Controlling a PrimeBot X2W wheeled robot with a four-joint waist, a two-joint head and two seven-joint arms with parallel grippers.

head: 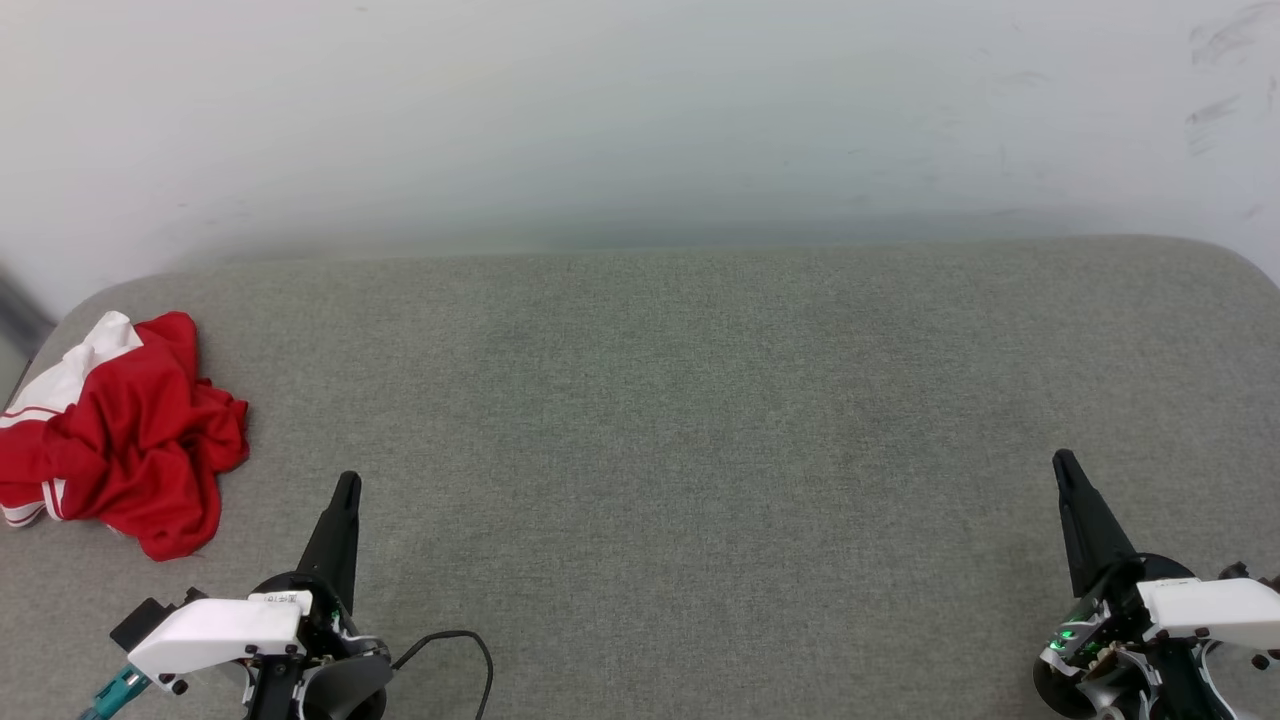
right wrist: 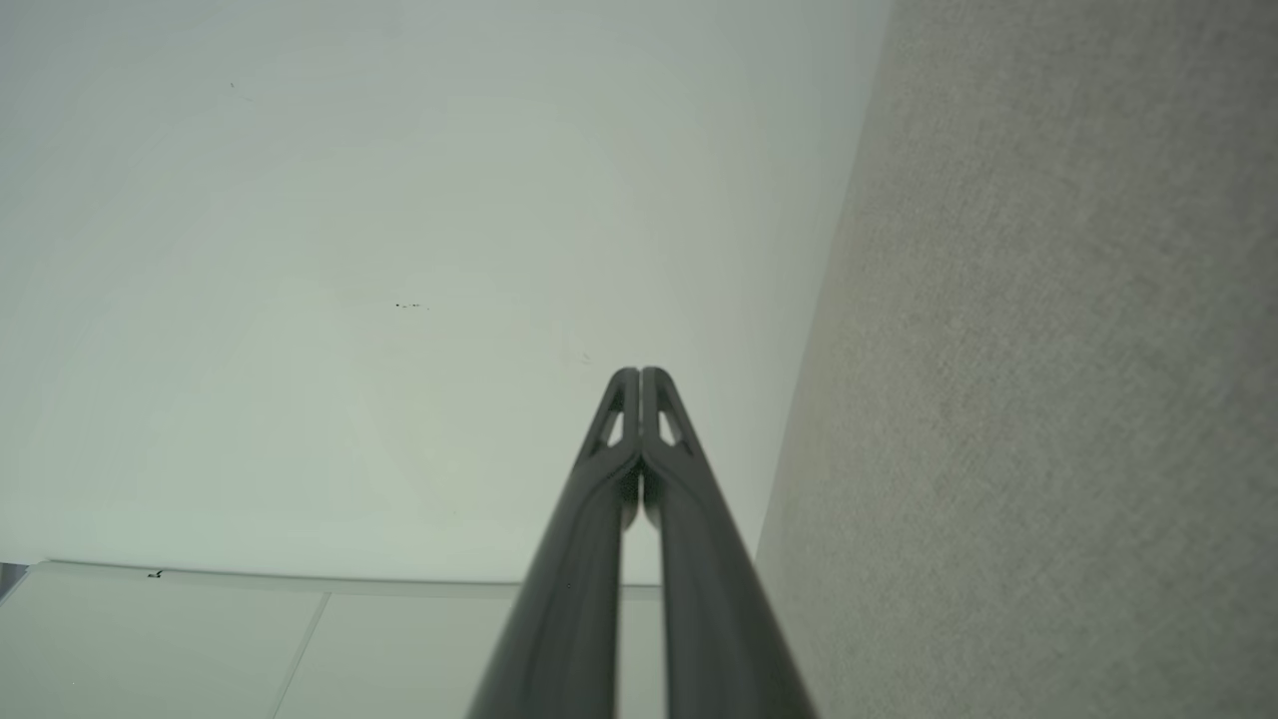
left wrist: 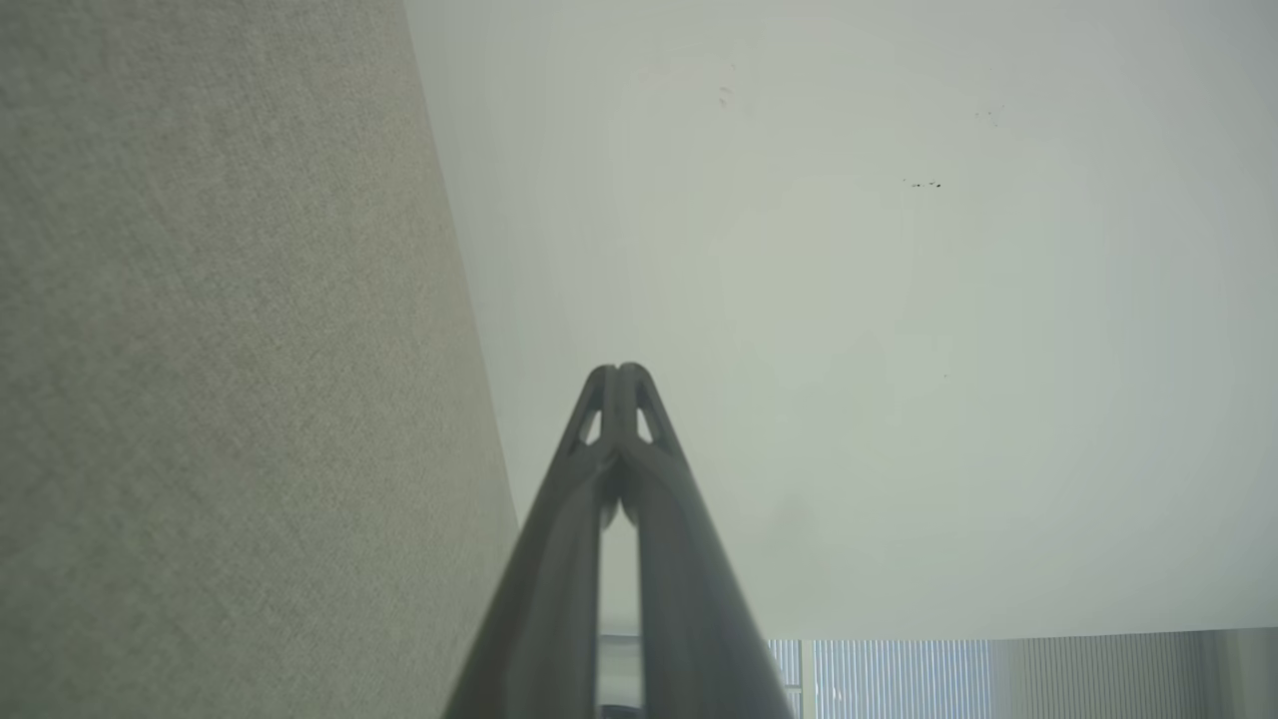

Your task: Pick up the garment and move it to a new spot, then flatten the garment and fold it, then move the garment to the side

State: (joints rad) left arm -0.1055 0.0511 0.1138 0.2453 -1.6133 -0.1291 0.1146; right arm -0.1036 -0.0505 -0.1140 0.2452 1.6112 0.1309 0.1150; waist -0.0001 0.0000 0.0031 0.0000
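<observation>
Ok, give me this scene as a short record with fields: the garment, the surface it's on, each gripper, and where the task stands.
garment: red and white, crumpled in a heap at the far left
surface: grey fabric, backed by a pale wall
left gripper: shut, empty, right of the garment and apart from it
right gripper: shut, empty, at the lower right
task stage: garment not yet picked up
</observation>
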